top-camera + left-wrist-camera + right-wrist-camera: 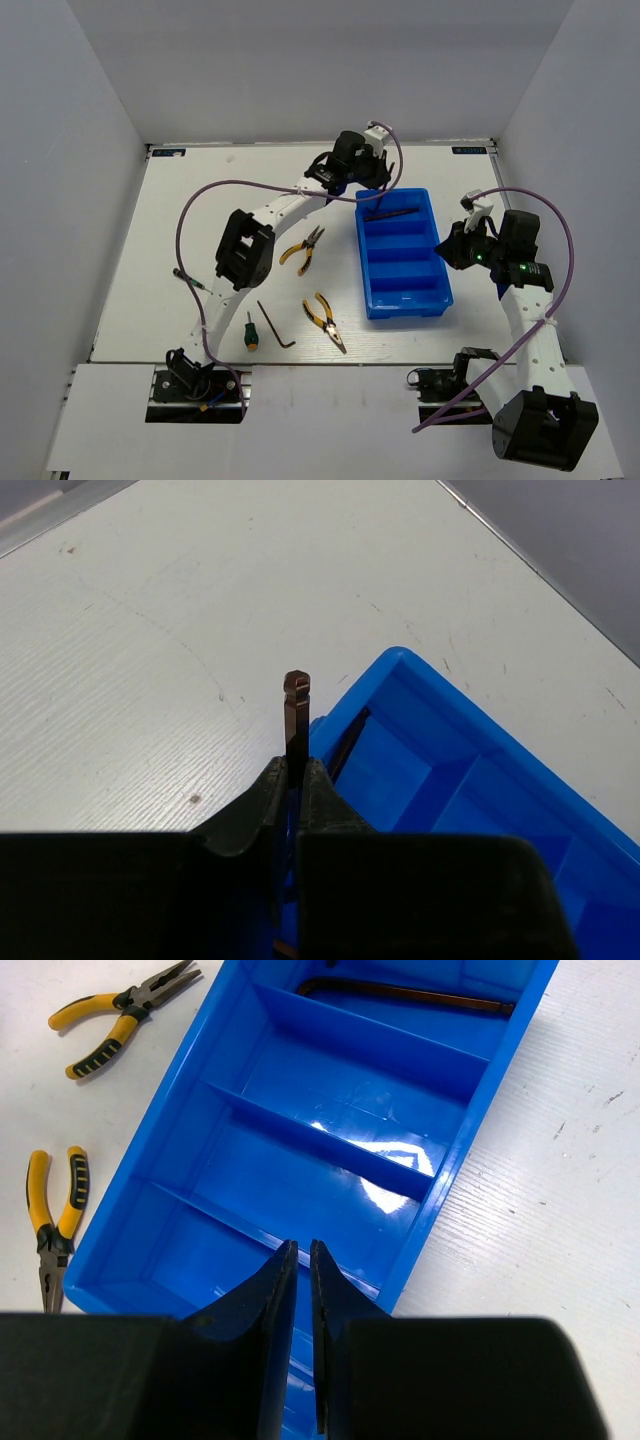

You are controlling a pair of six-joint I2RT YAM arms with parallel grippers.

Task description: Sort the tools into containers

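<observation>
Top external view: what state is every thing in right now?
Left pincer: shut on held hex key.
Right pincer: shut, empty.
Blue tray: tray hex key in far compartment, others empty.
Far pliers: on table.
Near pliers: on table.
Green screwdriver: on table.
Loose hex key: on table.

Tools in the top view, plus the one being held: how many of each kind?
yellow-and-black-handled pliers: 2
dark L-shaped metal hex keys: 3
stubby green-handled screwdriver: 1
thin dark green-tipped screwdriver: 1
Total: 7
</observation>
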